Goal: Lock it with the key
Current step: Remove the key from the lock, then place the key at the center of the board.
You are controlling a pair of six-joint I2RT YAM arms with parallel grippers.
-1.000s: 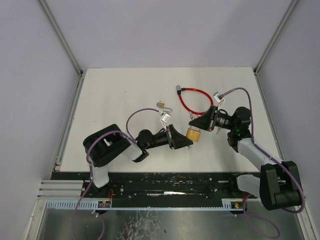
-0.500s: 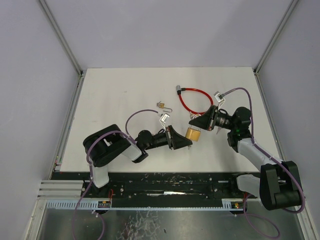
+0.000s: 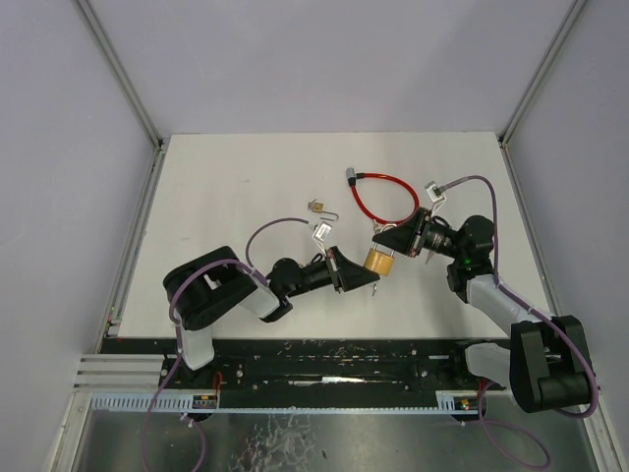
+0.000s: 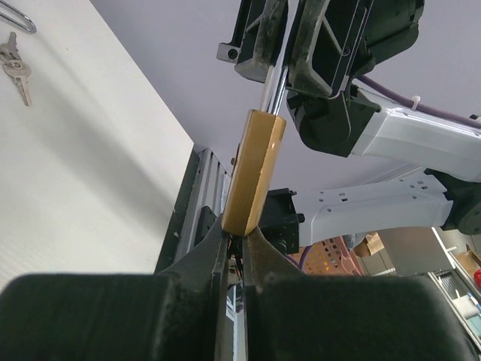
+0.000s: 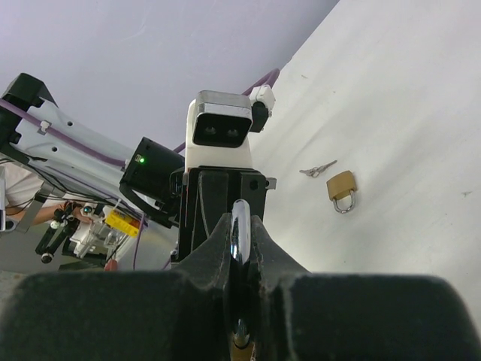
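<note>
A brass padlock [image 3: 379, 261] hangs in the air between my two grippers. My right gripper [image 3: 397, 239] is shut on its steel shackle [image 5: 239, 229], which stands upright between the pads. From below, my left gripper [image 4: 234, 239] is shut, its fingertips [image 4: 214, 244] pressed against the bottom edge of the brass body [image 4: 254, 169]. Whether a key sits between those pads is hidden. A small bunch of keys [image 5: 317, 169] lies on the table, apart from both grippers.
A second, smaller brass padlock [image 3: 317, 206] lies beside the loose keys [image 4: 15, 66] on the white table [image 3: 226, 197]. A red cable lock [image 3: 383, 202] lies behind the right gripper. Grey walls close in the table at the back and sides.
My left gripper's jaws have closed at the underside of the padlock. The right gripper keeps its hold on the shackle and has barely shifted.
</note>
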